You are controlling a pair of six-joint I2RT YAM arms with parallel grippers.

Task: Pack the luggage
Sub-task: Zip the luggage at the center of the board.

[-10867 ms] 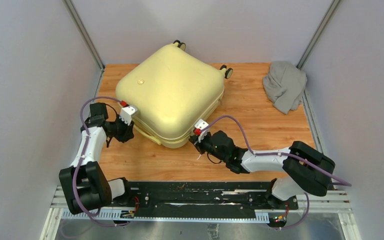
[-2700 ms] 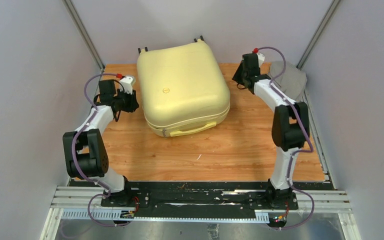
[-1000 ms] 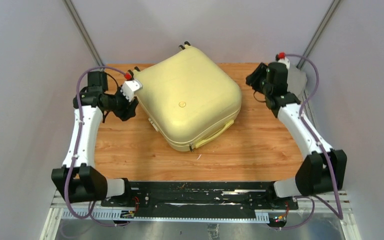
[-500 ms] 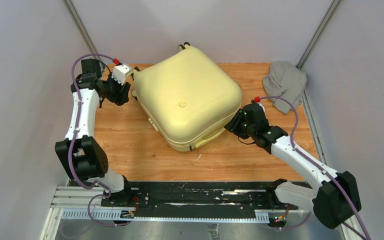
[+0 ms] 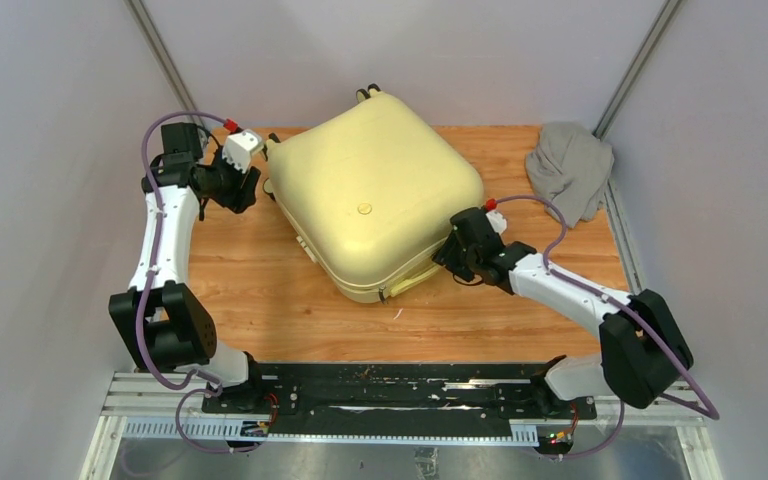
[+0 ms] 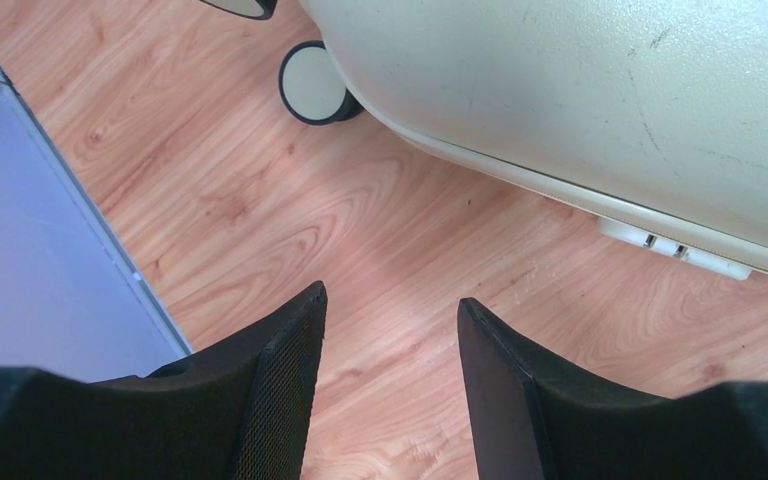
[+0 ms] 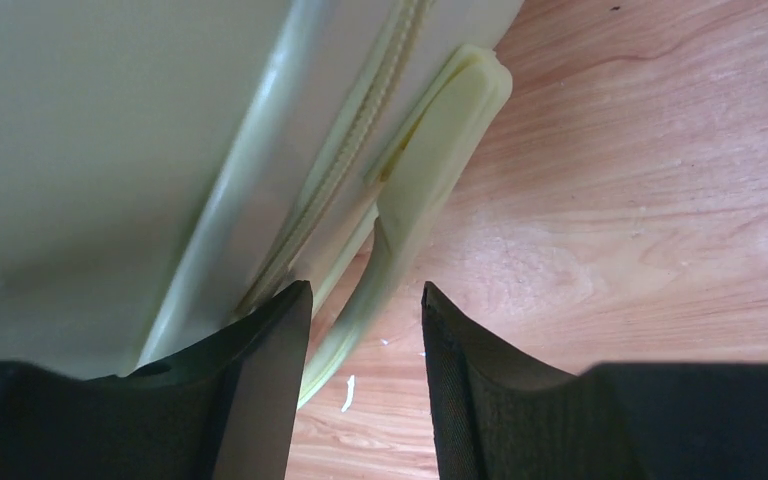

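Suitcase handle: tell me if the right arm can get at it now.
Probably yes: the right gripper stands open just before the handle of the luggage, with nothing between.

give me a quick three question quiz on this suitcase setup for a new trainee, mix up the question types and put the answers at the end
1. True or false: the luggage lies shut on the table.
2. Multiple choice: where is the grey cloth? A, on top of the luggage. B, at the table's far right corner. C, at the table's near left corner.
3. Fill in the blank: in the right wrist view, the open right pincer faces the luggage's pale ____.

Key: 1 true. 2 B. 3 handle.
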